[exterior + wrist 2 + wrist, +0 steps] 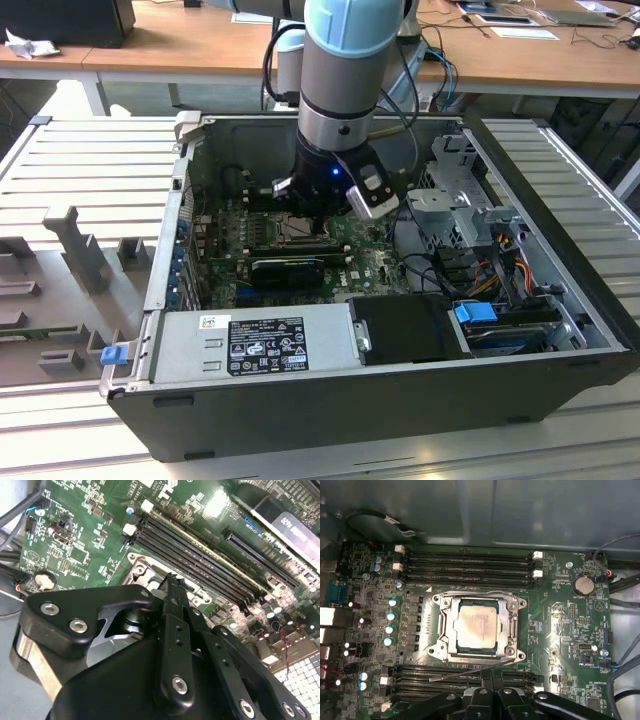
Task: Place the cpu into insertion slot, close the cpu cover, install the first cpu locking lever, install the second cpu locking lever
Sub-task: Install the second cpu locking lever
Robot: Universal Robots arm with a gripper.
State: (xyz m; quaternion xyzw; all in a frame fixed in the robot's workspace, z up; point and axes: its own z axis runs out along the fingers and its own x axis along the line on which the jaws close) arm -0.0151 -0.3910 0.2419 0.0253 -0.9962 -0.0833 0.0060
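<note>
In the first wrist view the pale silvery-beige cpu point(477, 625) lies flat in the socket on the green motherboard. The silvery cpu cover point(512, 625) is down around it as a frame. A thin metal locking lever point(465, 672) runs slanted along the socket edge nearest my gripper point(492, 680). The black fingers are shut together with nothing seen between them, their tips just beside that lever. In the second wrist view the gripper point(172, 580) points at the socket frame point(142, 565). In the exterior view the gripper point(310, 215) hangs low over the socket inside the computer case.
Black memory slots point(465, 562) run on both sides of the socket. A black card point(290, 268) and the grey power supply point(255, 340) sit toward the case front. Drive cages and cables point(470, 215) fill the exterior view's right. The case walls point(165, 250) stand around the board.
</note>
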